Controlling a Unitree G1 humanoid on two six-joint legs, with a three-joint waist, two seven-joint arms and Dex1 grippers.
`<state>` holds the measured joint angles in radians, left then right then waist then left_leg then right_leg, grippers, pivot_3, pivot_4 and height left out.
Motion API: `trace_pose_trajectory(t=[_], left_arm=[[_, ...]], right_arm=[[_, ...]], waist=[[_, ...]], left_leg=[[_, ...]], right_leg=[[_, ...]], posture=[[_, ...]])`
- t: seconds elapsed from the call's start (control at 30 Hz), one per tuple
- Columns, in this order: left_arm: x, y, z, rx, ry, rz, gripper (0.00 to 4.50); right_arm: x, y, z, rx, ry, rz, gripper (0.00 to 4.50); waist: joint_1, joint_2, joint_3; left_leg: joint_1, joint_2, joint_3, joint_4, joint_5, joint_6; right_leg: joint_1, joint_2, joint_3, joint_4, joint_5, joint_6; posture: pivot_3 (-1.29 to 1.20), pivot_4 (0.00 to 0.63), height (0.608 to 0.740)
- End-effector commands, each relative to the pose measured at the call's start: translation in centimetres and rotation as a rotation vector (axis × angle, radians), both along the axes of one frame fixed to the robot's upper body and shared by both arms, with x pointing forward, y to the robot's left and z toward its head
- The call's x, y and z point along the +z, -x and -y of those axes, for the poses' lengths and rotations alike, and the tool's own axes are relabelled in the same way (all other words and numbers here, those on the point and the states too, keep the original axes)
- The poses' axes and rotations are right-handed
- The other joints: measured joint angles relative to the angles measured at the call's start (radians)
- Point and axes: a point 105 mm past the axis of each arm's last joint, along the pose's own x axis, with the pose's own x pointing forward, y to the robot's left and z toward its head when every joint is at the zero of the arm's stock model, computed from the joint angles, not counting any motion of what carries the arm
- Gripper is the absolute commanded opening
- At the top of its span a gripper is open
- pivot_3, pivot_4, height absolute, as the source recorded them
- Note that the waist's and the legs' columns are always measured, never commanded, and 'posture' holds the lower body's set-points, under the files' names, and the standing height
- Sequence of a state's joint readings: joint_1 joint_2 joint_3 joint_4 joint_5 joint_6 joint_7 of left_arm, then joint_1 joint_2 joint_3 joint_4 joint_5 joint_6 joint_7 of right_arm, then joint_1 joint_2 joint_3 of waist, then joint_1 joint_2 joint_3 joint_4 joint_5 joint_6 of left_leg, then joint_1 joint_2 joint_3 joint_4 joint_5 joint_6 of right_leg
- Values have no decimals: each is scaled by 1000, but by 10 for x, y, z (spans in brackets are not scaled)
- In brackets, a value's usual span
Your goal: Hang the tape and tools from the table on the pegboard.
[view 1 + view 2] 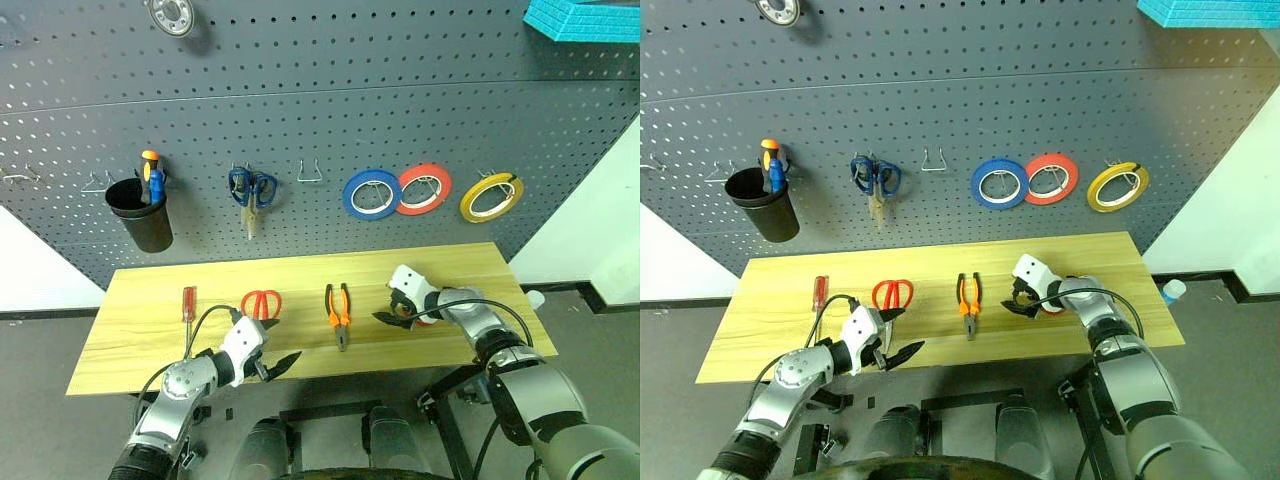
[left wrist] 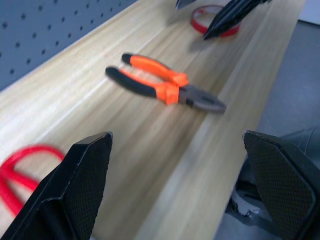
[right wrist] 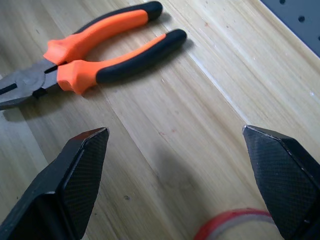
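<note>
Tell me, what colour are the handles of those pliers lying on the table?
Orange with black on the pliers, clearest in the right wrist view.

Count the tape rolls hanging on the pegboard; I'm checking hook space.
3, side by side right of centre: blue tape roll, red tape roll touching it, yellow tape roll apart, farthest right.

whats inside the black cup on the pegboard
An orange-and-black tool and a blue one stand in the black cup, handles up. Their shafts and anything else in the cup are hidden by the cup wall.

Silver-grey jointed arms, white wrist housings, black looping cables, left pincer with black textured fingers
</note>
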<state>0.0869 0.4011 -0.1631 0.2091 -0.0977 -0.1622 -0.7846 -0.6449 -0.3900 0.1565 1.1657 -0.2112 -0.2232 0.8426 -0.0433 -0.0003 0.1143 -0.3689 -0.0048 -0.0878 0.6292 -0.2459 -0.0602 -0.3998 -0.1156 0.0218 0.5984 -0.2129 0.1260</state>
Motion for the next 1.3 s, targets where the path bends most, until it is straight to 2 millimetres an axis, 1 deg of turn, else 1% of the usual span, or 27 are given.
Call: trace_pose_trajectory(t=[0.03,0.17,0.3,0.37,0.5,0.6,0.77,0.83,0.87,0.9,0.97,1.07,1.13,1.2,1.3], left_arm=[[14,-5,-7,28,14,57,4354],[14,-3,-10,40,15,54,4354],[14,-5,-10,40,16,55,4354],[14,-7,-9,37,16,58,4354],[14,-9,-8,33,16,60,4354],[14,-10,-8,32,16,64,4382],[13,-10,-9,36,13,64,4382],[13,-10,-10,40,13,64,4382],[13,-9,-10,42,12,63,4382],[12,-9,-10,43,12,62,4382],[11,-8,-11,45,12,62,4382],[11,-8,-11,49,12,64,4382],[11,-7,-13,59,8,69,4382],[11,-7,-16,77,0,86,4382],[16,-10,-20,126,10,133,4382]], right_arm=[[6,-4,15,-68,-8,-25,4500],[-7,5,34,-131,56,-100,4500],[-11,7,39,-157,75,-124,4500],[-15,9,45,-193,109,-143,4500],[-22,15,51,-207,157,-191,4500],[-25,18,54,-214,183,-218,3866],[-27,21,57,-209,197,-244,2182],[-27,22,58,-211,196,-247,1415],[-27,22,59,-210,193,-249,1108],[-27,23,59,-209,191,-250,688],[-25,22,60,-214,184,-241,37],[-20,17,63,-232,169,-208,37],[-14,15,68,-223,178,-149,37],[-3,12,72,-175,208,-16,37],[22,9,68,-68,288,288,37]], waist=[[1,0,0],[0,0,0],[-3,0,0],[-4,0,0],[-2,0,0],[-2,0,-1],[-2,-1,-1],[-2,-1,-1],[-2,-1,-1],[-2,-1,-1],[-2,-1,-2],[-1,-1,-2],[-1,-1,-1],[2,-1,-1],[2,0,-1]], left_leg=[[0,0,0,0,0,0],[0,0,0,0,0,0],[-1,0,0,0,0,0],[0,0,0,0,0,0],[0,0,0,0,0,0],[-1,0,0,0,0,0],[0,0,0,0,0,0],[1,0,0,0,0,0],[1,0,0,1,0,0],[1,0,0,1,0,0],[1,0,0,1,0,0],[1,0,0,1,0,0],[0,0,0,1,0,0],[-1,0,0,0,0,0],[-4,0,1,0,0,0]], right_leg=[[0,0,0,0,0,0],[0,0,0,0,0,0],[-1,0,0,0,0,0],[-1,0,0,0,0,0],[-1,0,0,0,0,0],[0,0,0,0,0,0],[0,0,0,0,0,0],[1,0,0,0,0,0],[1,0,0,0,0,0],[2,0,0,0,0,0],[2,0,0,0,0,0],[2,0,0,0,0,0],[1,0,0,0,0,0],[0,0,0,-1,0,0],[-3,0,0,-2,0,1]], posture=[[21,55,740],[13,53,740],[6,50,740],[5,49,740],[4,47,740],[4,47,740],[6,50,740],[6,52,740],[5,53,740],[5,53,740],[7,54,740],[10,55,740],[10,55,740],[9,59,740],[-8,62,740]])
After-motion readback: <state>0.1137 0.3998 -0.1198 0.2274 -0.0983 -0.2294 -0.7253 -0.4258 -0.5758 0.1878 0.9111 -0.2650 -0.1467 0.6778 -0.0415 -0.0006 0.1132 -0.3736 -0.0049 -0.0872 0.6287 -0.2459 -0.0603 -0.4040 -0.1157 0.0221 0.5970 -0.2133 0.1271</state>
